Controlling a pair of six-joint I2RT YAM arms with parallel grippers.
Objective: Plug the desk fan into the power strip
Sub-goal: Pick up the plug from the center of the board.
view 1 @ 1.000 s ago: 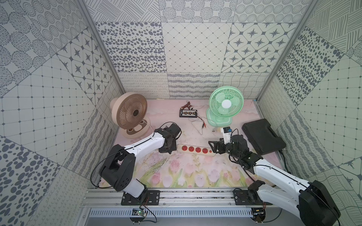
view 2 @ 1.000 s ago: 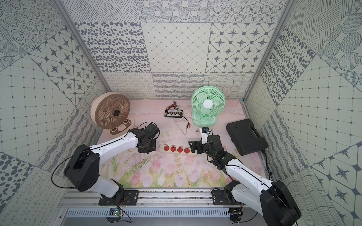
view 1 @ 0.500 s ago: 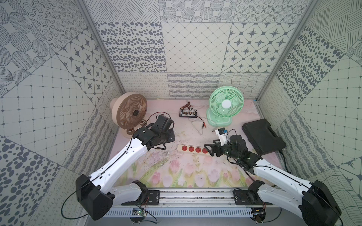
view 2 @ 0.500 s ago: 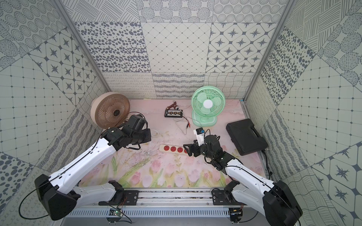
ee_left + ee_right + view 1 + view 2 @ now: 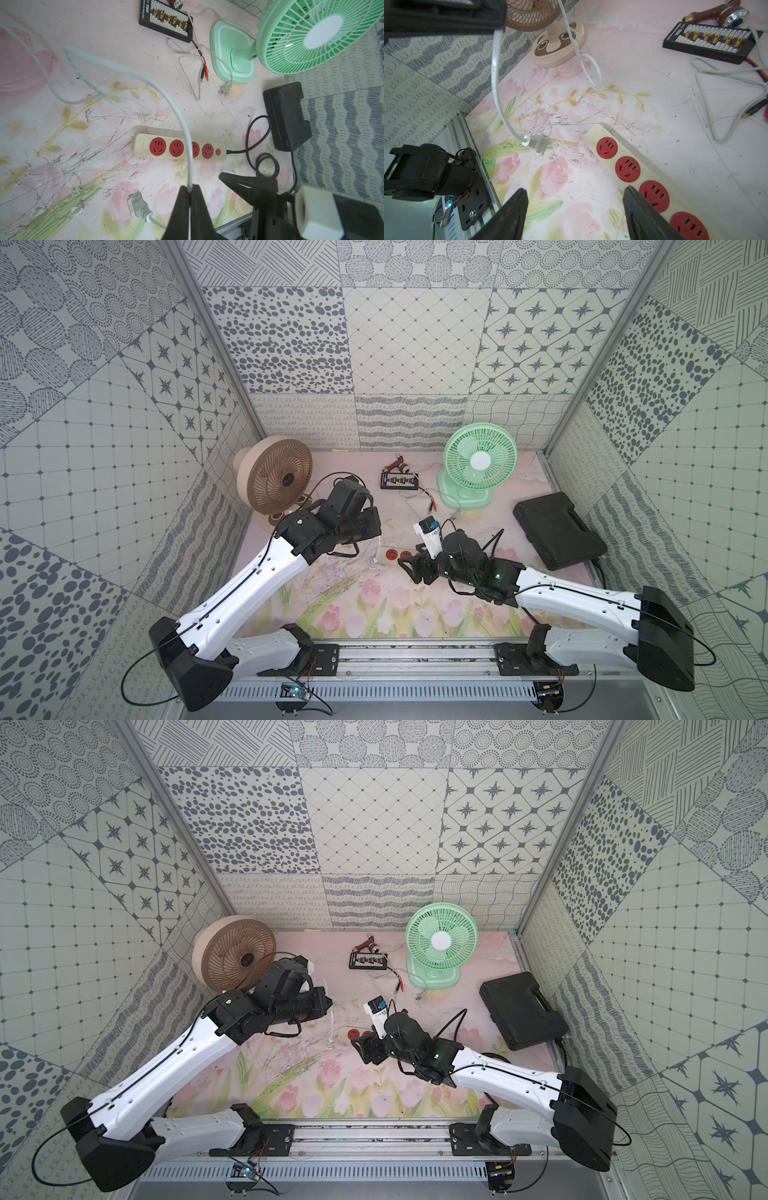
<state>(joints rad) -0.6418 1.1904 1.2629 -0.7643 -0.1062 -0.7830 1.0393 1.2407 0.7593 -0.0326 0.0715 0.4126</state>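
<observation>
Floral-print table in a tiled booth: the cream power strip lies just beside the right gripper, whose jaws stand apart; the left gripper is clamped on the white cord of the brown desk fan, plug dangling below it, apart from the strip

Boxed in on three sides by panel walls papered in a grey-on-cream patchwork of dots, stars, lattice, hatching and wavy lines, joined at the two back corners by slim metal posts. Floored with a pale pink mat printed with tulips and green leaves, scored with dark scratches near the middle, lit brightly and evenly. Edged along the near side by an aluminium rail beside a slotted grey channel.
</observation>
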